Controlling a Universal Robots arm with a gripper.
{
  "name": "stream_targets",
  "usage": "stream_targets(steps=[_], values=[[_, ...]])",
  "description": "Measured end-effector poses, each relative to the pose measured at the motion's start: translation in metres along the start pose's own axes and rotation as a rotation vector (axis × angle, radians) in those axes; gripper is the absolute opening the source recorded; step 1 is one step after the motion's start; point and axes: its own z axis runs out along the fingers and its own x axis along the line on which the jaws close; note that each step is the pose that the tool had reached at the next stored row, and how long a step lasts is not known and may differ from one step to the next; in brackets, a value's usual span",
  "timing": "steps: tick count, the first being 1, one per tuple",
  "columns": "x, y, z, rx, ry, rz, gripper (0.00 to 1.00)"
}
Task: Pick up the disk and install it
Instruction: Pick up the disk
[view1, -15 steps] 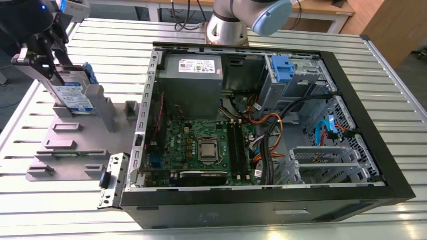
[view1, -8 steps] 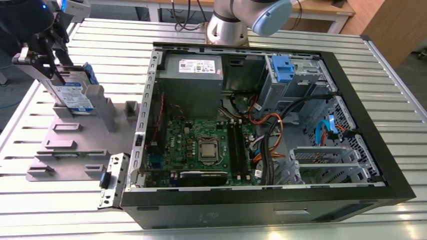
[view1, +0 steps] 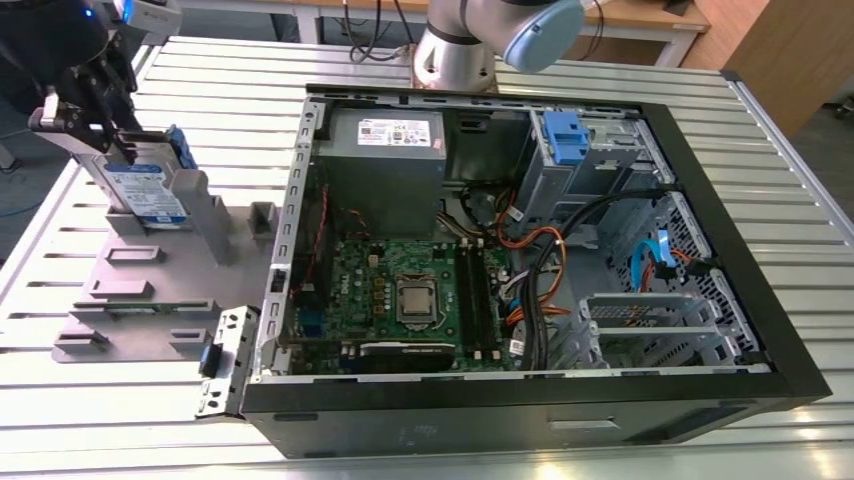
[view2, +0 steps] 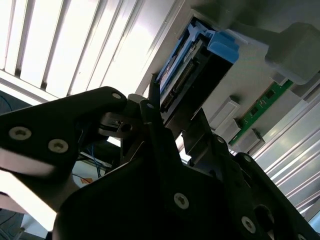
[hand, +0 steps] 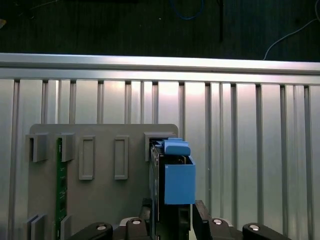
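ROBOT ARM AT THE PICK-UP: The claw (hand: 172, 214) is grasping the disk (view1: 150, 190), which is standing on edge in a slot of the grey stand (view1: 147, 300) on the slatted metal surface (view1: 134, 420), at the exterior view's left. In the first wrist view its two dark fingers (hand: 200, 220) are bearing in on opposite sides of the drive. The claw therefore appears clenched on it rather than released, though the contact itself is partly lost in shadow.

The stand is presenting the disk upright, evidently so that a claw working from above is getting a free end to pinch. The drive's lower part is sitting between the stand's grey uprights and does not look lifted clear of them yet. The blue carrier frame (hand: 179, 182) is wrapping the disk's edge with its tab pointing away from the claw, leaving the clip side unobstructed. A green memory stick (hand: 61, 185) is sitting in another slot of the same stand.

Well apart, toward the exterior view's right, the computer case (view1: 747, 265) is lying on its side with the panel off, exposing boards and cables. In its far corner a narrower blue bracket (view1: 566, 137) is sitting in the drive bay, which is facing upward. Judged from this, the pick-up is under way and the installing is not yet begun.
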Motion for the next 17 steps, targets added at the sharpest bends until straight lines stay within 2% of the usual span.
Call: stream_targets(steps=[17], values=[[-0.0004, -0.0002, -0.0008, 0.0000, -0.0005, 0.000, 0.45]])
